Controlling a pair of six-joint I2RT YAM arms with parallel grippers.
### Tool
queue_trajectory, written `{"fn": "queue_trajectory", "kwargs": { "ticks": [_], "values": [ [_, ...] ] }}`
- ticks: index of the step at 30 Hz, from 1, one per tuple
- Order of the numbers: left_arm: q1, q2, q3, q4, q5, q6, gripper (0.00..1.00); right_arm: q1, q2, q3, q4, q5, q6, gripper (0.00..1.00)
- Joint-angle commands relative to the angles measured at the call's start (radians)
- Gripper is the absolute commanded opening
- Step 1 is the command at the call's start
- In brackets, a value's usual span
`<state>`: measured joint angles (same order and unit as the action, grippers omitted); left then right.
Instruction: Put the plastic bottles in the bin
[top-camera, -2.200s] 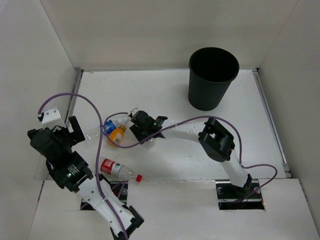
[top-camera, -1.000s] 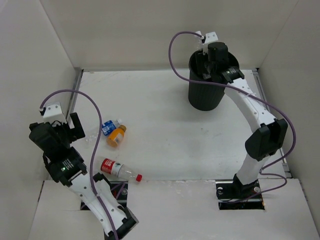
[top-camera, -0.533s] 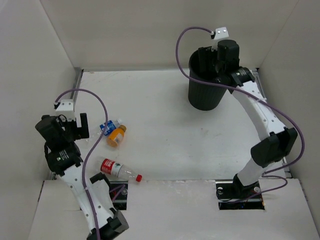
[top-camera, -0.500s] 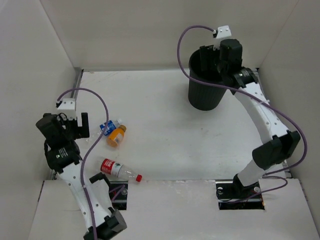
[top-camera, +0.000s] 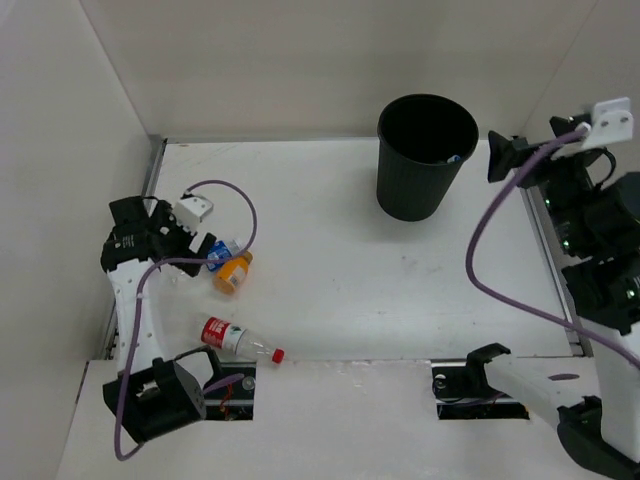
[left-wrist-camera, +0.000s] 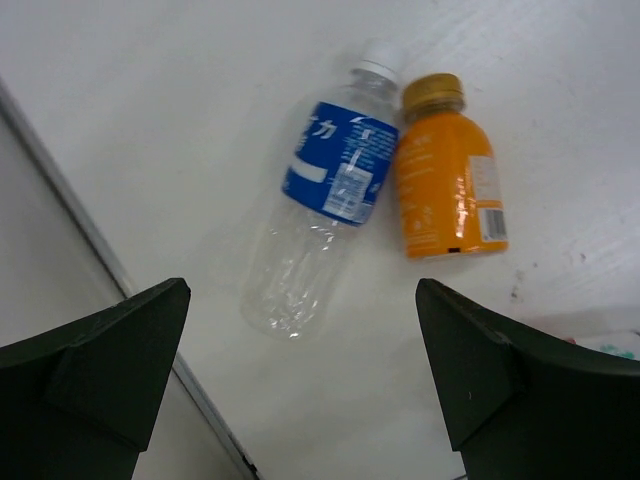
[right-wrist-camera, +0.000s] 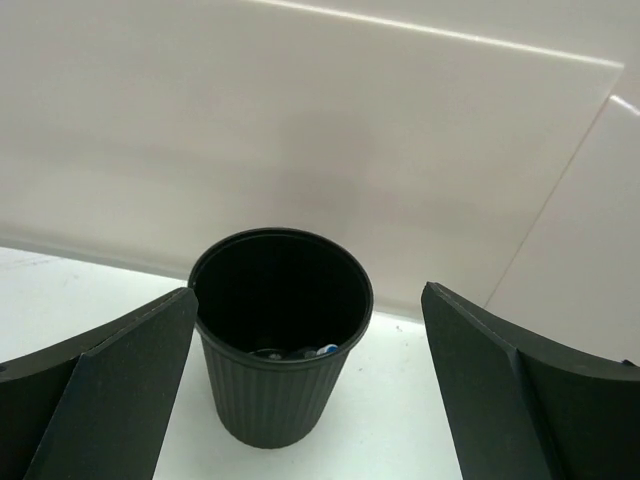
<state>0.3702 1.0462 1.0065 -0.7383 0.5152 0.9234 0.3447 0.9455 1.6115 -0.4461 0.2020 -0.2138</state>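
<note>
A clear bottle with a blue label (left-wrist-camera: 332, 190) and a short orange bottle (left-wrist-camera: 447, 195) lie side by side on the white table. My left gripper (left-wrist-camera: 302, 292) hangs open just above them, with nothing between its fingers; from above it (top-camera: 186, 241) sits beside the blue-label bottle (top-camera: 216, 255) and orange bottle (top-camera: 234, 271). A bottle with red label and cap (top-camera: 236, 340) lies nearer the front. The black bin (right-wrist-camera: 280, 345) stands at the back, a clear bottle (right-wrist-camera: 312, 352) lying in its bottom. My right gripper (right-wrist-camera: 307, 292) is open, empty, raised to the right of the bin (top-camera: 426, 160).
White walls close in the table on three sides. A metal rail (top-camera: 150, 190) runs along the left edge, close to my left arm. Purple cables loop off both wrists (top-camera: 490, 230).
My right gripper opened over the bin, then drew back right and up, away from it. My left arm swung forward and down over the blue-label and orange bottles.
</note>
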Motion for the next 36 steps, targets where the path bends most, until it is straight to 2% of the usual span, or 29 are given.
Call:
{"fn": "queue_trajectory", "kwargs": {
  "ticks": [1,4,7,10,13,19,24,30,33,36],
  "values": [
    [-0.093,0.061,0.024,-0.116,0.075,0.167,1.0,-0.045,-0.036,-0.006,-0.113,-0.088,0.014,1.0],
    [-0.148,0.13,0.029,-0.217,0.062,0.247,1.0,-0.12,-0.051,0.039,-0.203,-0.133,0.051,1.0],
    [-0.191,0.19,0.0,-0.254,-0.022,0.322,1.0,-0.167,-0.06,0.088,-0.247,-0.131,0.065,1.0],
    [-0.205,0.236,-0.052,-0.159,-0.127,0.353,1.0,-0.218,-0.071,0.137,-0.259,-0.145,0.082,1.0],
    [-0.195,0.268,-0.034,-0.079,-0.135,0.347,1.0,-0.287,-0.077,0.166,-0.289,-0.179,0.113,1.0],
    [-0.133,0.373,0.06,-0.047,-0.122,0.357,1.0,-0.339,-0.093,0.156,-0.306,-0.202,0.142,1.0],
    [-0.127,0.423,0.012,0.01,-0.174,0.367,0.98,-0.393,-0.073,0.221,-0.313,-0.262,0.191,1.0],
    [-0.171,0.466,-0.042,0.016,-0.237,0.35,0.95,-0.39,-0.014,0.338,-0.336,-0.283,0.191,1.0],
    [-0.201,0.48,-0.066,0.023,-0.28,0.345,0.87,-0.39,0.004,0.343,-0.335,-0.302,0.208,1.0],
    [-0.207,0.5,-0.083,0.036,-0.328,0.342,0.68,-0.39,0.018,0.343,-0.332,-0.332,0.238,1.0]
  ]
}}
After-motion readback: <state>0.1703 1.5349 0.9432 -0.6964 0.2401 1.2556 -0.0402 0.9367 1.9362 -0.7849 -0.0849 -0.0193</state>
